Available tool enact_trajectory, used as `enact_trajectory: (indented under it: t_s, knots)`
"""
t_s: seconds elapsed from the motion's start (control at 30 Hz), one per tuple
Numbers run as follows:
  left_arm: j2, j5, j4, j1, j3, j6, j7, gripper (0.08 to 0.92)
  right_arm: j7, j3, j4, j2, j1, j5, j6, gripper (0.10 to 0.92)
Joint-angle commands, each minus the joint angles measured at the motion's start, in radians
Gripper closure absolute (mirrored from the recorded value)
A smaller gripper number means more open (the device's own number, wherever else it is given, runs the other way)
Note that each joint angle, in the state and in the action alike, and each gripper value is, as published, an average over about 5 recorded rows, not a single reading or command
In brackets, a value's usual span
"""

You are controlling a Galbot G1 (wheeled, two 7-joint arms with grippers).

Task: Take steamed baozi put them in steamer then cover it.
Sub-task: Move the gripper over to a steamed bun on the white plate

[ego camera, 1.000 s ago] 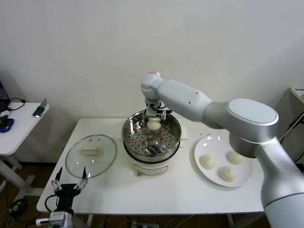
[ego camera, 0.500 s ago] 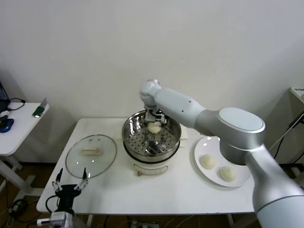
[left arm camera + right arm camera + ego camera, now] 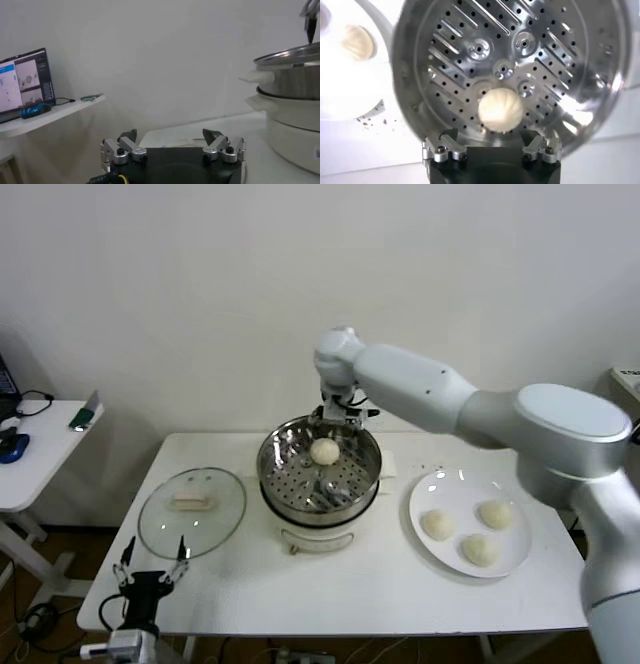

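so, head view first: the right gripper [image 3: 340,416] hung over the back rim of the steamer [image 3: 320,484], fingers spread with nothing in them. one baozi [image 3: 324,451] sat on the perforated tray just below and in front of those fingers. three more baozi [image 3: 481,532] waited on the white plate [image 3: 432,484] to the steamer's right, so my guess is the right arm was the nearer one for the next pick. the cover [image 3: 192,511] lay flat on the desk [image 3: 350,584] left of the steamer, its oblong handle [image 3: 191,503] running side to side, closer to the left gripper [image 3: 151,572].

left wrist view: left gripper [image 3: 172,145] parked low at the desk's near edge, fingers spread and empty, steamer [image 3: 292,135] off to one side.

right wrist view: the tray baozi [image 3: 501,109] sat between the open fingers [image 3: 443,149], apart from them. couldn't read any brand or writing anywhere.
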Motion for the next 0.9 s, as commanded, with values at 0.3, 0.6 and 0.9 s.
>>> enact_trajectory:
  t_s: [0.3,0.6,0.9]
  knots:
    - [-0.006,-0.014,-0.08,0.038,0.018,0.009,0.025,0.177,0.09,-0.288,0.307,-0.582,0.185,0.703,-0.687,0.203]
    - [-0.009,-0.004,-0.071,0.03,0.017,0.012,0.022,0.177,0.092,-0.074,0.389,-0.769,-0.209,0.569,-0.768,0.203]
    - [-0.023,0.01,-0.064,0.04,0.013,0.007,0.02,0.177,0.086,0.081,0.243,-0.667,-0.409,0.455,-0.749,0.203]
